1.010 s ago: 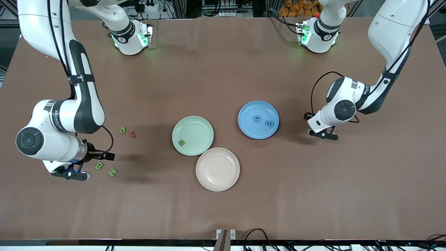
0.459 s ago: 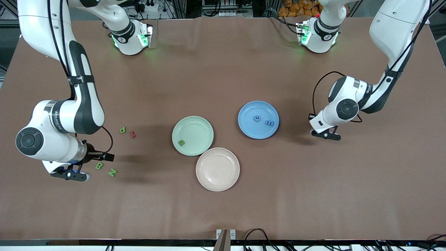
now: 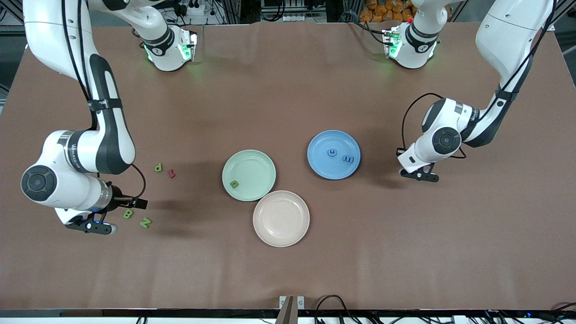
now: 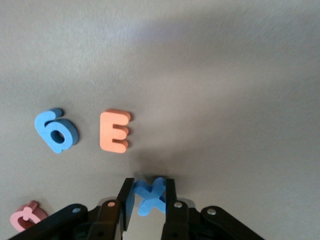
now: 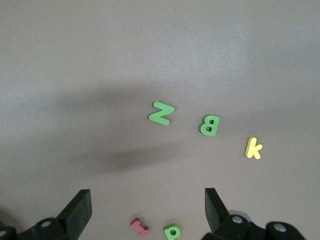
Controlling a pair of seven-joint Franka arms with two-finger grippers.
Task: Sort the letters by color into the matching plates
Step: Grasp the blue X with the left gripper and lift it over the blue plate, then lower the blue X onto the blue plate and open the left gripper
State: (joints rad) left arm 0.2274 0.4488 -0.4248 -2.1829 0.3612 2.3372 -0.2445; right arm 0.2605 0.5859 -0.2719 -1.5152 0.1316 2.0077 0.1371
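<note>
The left gripper (image 4: 146, 202), beside the blue plate (image 3: 334, 154) toward the left arm's end, has closed its fingers on a blue X (image 4: 149, 196) resting on the table. Best lift straight up before carrying it over that plate. The right gripper (image 5: 147, 207) waits with its fingers wide apart, empty, well apart from the blue plate.

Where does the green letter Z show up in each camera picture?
Front view: green Z toward the right arm's end of the table, nearer the camera than the green B.
Right wrist view: green Z beside that green B.
Left wrist view: not in it.
Shared landmark: the green B.
</note>
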